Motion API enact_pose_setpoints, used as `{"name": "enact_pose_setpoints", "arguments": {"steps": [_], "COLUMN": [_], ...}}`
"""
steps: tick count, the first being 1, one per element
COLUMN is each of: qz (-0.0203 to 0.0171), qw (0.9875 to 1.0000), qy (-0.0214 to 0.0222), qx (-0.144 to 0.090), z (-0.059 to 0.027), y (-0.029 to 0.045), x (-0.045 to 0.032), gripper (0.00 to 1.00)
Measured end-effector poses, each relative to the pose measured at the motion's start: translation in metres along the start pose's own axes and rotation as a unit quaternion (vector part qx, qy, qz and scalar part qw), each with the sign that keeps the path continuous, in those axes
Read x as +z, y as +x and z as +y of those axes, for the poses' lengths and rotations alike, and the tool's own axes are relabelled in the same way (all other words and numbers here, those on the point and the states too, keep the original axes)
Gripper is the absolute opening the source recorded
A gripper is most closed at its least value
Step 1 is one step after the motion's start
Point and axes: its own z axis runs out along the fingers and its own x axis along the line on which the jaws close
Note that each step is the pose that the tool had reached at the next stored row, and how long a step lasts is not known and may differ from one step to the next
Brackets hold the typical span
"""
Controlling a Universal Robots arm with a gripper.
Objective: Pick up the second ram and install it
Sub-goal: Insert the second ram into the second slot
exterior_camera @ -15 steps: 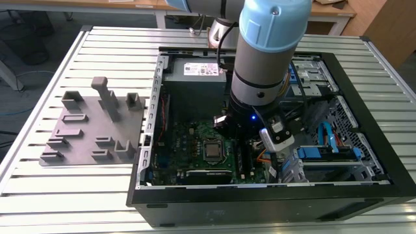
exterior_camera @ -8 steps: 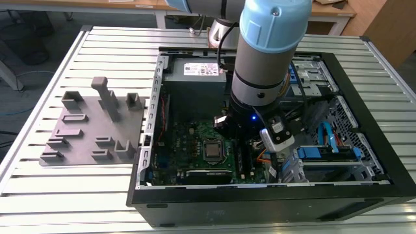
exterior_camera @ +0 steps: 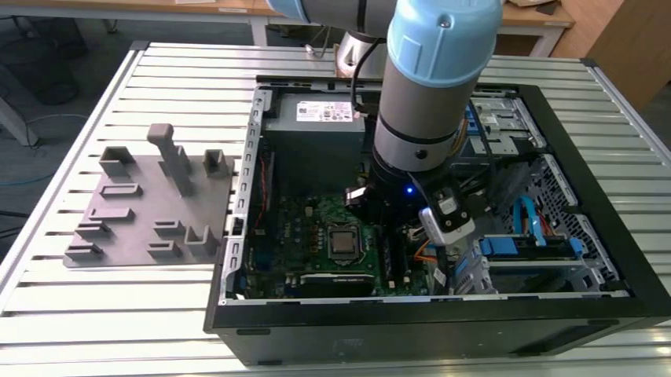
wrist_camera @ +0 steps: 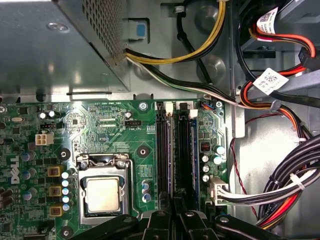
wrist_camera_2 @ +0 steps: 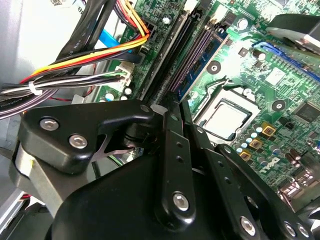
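The tool (wrist_camera: pixel 176 212) hangs low over the motherboard's (wrist_camera: pixel 110 125) memory slots (wrist_camera: pixel 177 150); its grip I cannot tell.

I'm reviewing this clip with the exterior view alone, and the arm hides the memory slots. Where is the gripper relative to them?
Observer: In the first wrist view the gripper sits at one end of the memory slots, in line with them.
Operator: Is the second ram there?
Observer: In the second wrist view the second ram, blue-green, lies along the slots just beyond the gripper. I cannot tell whether it is fully seated.
Operator: Any cables across the slots?
Observer: No. In the first wrist view the cable bundle runs off to one side of them.
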Motion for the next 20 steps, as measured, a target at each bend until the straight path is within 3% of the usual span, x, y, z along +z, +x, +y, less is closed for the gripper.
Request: {"name": "enact_pose_setpoints", "arguments": {"steps": [20], "qz": [0.0003], "qw": [1.0], "qy": [0.0003], "qx": [-0.003], "z": [0.0029], "y": [-0.0006], "x": [0.001], "gripper": [0.14]}}
